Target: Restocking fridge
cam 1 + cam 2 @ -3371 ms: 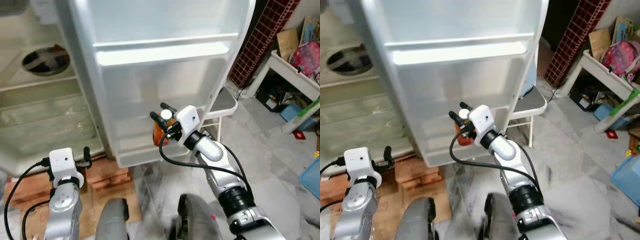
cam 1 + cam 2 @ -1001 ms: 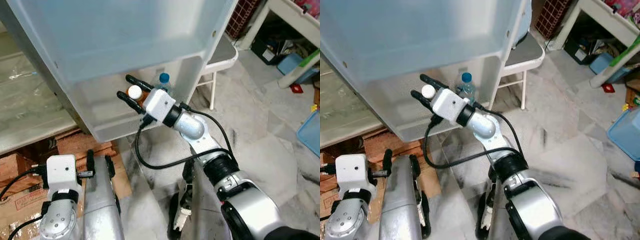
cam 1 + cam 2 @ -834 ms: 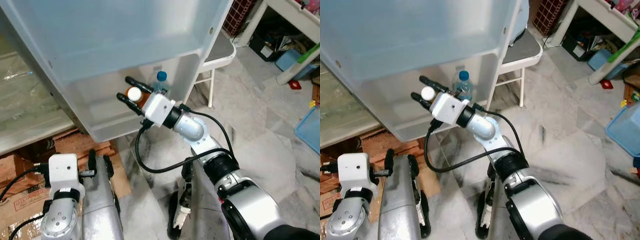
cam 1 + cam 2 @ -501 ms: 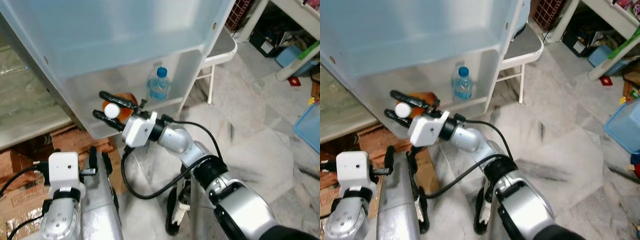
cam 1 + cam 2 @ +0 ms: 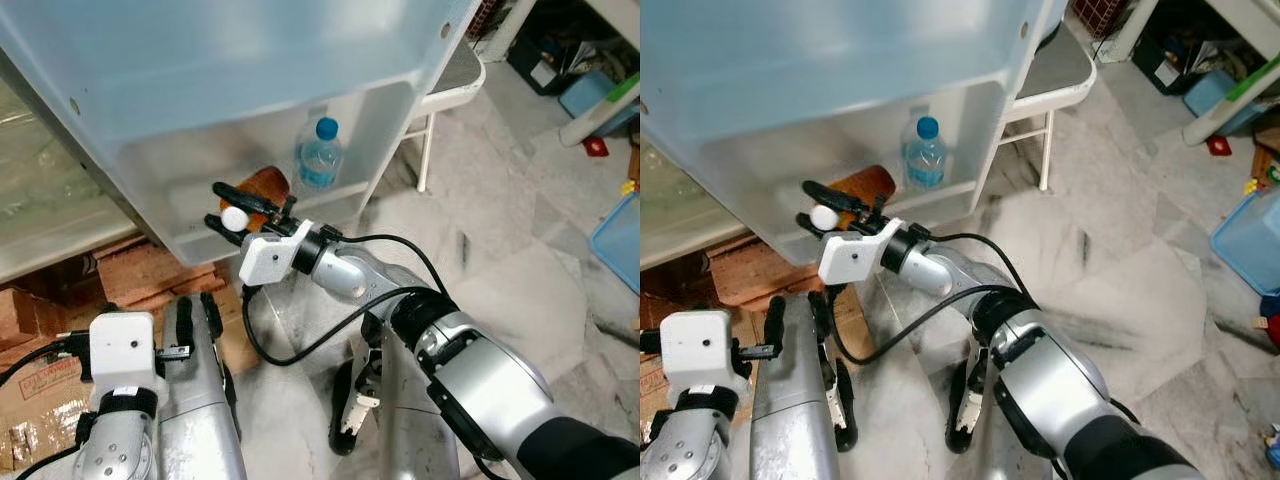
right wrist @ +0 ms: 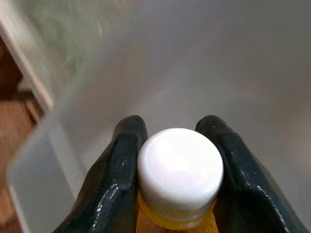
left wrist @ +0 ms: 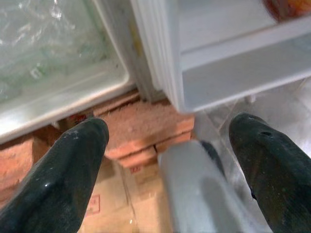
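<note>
My right gripper (image 5: 228, 208) is shut on the neck of an orange bottle (image 5: 263, 186) with a white cap (image 6: 180, 166). It holds the bottle inside the lowest bin of the open fridge door (image 5: 190, 245). A clear water bottle with a blue cap (image 5: 319, 156) stands in the same bin, to the right of the orange one. The black fingers (image 6: 121, 170) press on both sides of the cap. My left gripper (image 7: 167, 160) is open and low at the left, pointing at the foot of the fridge.
Brown bricks (image 5: 135, 275) and cardboard (image 5: 30, 375) lie under the fridge (image 7: 58, 92). A white folding chair (image 5: 445, 90) stands just behind the door. A blue tub (image 5: 615, 240) sits on the marble floor at the right edge.
The camera has tilted down and moved closer. My right gripper has carried the orange bottle lower and leftward into the lowest door bin, beside the water bottle. The left arm has moved lower.
</note>
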Available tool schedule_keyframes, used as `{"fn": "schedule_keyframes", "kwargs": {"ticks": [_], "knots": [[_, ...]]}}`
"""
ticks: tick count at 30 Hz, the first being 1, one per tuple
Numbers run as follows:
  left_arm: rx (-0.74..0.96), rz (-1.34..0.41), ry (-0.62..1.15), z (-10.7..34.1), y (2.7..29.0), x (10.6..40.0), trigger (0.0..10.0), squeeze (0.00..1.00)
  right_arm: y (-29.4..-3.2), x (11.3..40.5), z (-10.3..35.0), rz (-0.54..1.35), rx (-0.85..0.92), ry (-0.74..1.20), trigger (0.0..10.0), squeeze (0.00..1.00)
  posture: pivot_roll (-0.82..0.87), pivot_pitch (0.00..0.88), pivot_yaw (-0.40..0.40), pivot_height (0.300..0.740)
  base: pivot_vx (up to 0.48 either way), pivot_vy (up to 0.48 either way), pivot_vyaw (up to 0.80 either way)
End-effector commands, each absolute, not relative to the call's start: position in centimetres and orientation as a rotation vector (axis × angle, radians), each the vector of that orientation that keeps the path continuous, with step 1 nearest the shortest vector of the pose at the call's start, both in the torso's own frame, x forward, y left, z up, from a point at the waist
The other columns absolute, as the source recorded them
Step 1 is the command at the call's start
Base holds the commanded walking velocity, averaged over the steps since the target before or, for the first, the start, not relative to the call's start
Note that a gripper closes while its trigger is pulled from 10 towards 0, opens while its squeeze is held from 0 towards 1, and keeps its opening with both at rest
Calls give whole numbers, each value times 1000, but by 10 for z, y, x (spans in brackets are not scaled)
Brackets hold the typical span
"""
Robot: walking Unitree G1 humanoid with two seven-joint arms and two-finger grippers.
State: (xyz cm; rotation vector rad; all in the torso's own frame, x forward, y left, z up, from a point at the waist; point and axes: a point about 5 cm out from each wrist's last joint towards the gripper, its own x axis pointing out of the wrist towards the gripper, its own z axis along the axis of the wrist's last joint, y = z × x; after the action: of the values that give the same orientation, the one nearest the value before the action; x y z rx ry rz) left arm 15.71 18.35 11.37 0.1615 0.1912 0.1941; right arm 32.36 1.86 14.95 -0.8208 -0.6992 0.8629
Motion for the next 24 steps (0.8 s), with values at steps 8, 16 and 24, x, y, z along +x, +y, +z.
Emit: {"fn": "schedule_keyframes", "kwargs": {"ticks": [8,16,24], "knots": [[175,200,211,118,185,148,10000,0,20,326,129,792,-921,-607,10000,0,348,415,-102,515,0,0,0],[173,196,220,118,185,148,10000,0,-13,354,138,567,-1014,-525,10000,0,341,416,-99,515,0,0,0],[171,197,227,118,187,149,10000,0,-45,374,153,409,-1058,-470,10000,0,340,412,-95,515,0,0,0]]}}
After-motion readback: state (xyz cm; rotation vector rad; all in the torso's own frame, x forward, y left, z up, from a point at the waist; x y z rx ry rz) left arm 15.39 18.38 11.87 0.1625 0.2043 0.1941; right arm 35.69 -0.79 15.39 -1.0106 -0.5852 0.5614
